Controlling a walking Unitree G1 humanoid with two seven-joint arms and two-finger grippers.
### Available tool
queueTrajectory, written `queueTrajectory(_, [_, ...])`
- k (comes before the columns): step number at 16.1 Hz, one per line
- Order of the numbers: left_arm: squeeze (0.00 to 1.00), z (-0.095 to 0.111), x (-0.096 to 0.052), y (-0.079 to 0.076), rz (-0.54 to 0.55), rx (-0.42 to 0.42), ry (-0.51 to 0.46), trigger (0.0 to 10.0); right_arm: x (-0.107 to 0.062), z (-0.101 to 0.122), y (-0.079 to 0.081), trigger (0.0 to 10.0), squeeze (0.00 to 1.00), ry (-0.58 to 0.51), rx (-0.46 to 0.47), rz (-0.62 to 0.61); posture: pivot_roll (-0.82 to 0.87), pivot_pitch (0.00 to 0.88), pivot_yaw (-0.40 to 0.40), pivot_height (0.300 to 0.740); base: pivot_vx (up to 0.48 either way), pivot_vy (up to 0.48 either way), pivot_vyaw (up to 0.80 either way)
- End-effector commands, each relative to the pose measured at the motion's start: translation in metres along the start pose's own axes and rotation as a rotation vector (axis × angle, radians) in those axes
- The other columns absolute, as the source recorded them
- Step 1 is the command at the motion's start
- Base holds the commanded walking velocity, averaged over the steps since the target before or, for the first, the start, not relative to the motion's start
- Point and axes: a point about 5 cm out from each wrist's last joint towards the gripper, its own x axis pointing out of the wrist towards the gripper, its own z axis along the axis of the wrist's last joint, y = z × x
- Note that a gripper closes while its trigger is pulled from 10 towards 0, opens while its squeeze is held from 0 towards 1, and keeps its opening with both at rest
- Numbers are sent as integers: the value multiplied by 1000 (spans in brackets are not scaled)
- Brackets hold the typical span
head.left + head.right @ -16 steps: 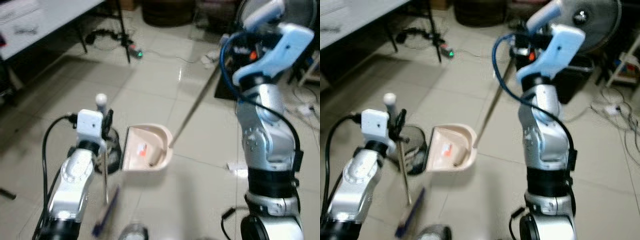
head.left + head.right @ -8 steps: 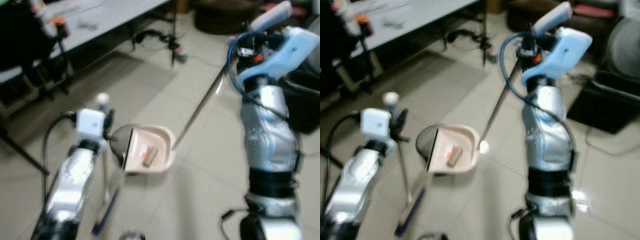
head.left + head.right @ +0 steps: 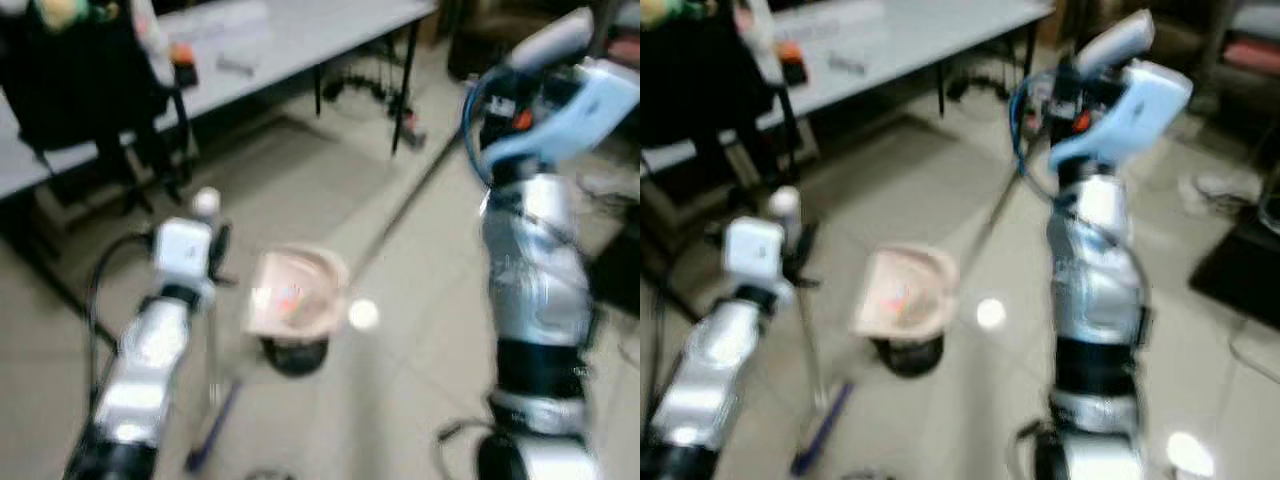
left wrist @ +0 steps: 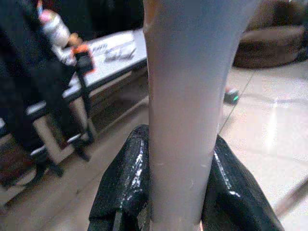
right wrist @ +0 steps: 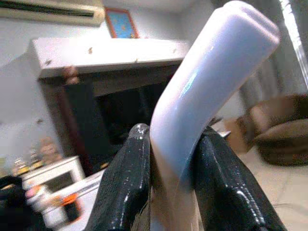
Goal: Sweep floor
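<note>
My left gripper (image 3: pixel 214 252) is shut on the thin metal broom handle (image 4: pixel 183 106), just below its white knob. The blue broom head (image 3: pixel 211 442) rests on the floor by my left arm. My right gripper (image 3: pixel 503 103), raised at the upper right, is shut on the pale grip (image 5: pixel 202 86) of the dustpan's long handle (image 3: pixel 400 215). The beige dustpan (image 3: pixel 293 292) holds a few bits of litter and hangs over a small black bin (image 3: pixel 293 356). The picture is blurred.
A grey table (image 3: pixel 300 35) with small items runs along the back left, with a black leg (image 3: pixel 405 90) and cables under it. A black bag on a stand (image 3: pixel 80 90) is at the far left. A light glare (image 3: pixel 362 314) lies on the tiled floor.
The camera has swung, bringing the table and the black bag into view. The black bin, earlier left of the dustpan, now sits under it. Both grips are unchanged.
</note>
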Motion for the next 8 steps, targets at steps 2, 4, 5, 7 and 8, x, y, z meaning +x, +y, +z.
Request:
queueTrajectory(2, [0,11,3,-3,-21,15,-44,10000,3,18,-4,10000,0,-84,32,-16,11,45,32,740,379,0,0])
queueTrajectory(4, [0,11,3,-4,-24,12,-43,10000,2,19,-7,10000,0,-93,34,-32,10,45,32,740,377,0,0])
queueTrajectory(5, [0,11,3,-5,-25,4,-49,10000,2,19,-9,10000,0,-99,36,-40,10,44,33,740,0,0,0])
queueTrajectory(7, [0,10,3,-5,-24,4,-43,10000,2,19,-11,10000,0,-102,35,-50,10,43,33,740,0,0,0])
queueTrajectory(8, [0,10,3,-5,-24,5,-43,10000,2,19,-12,10000,0,-103,33,-55,10,43,34,740,0,0,0])
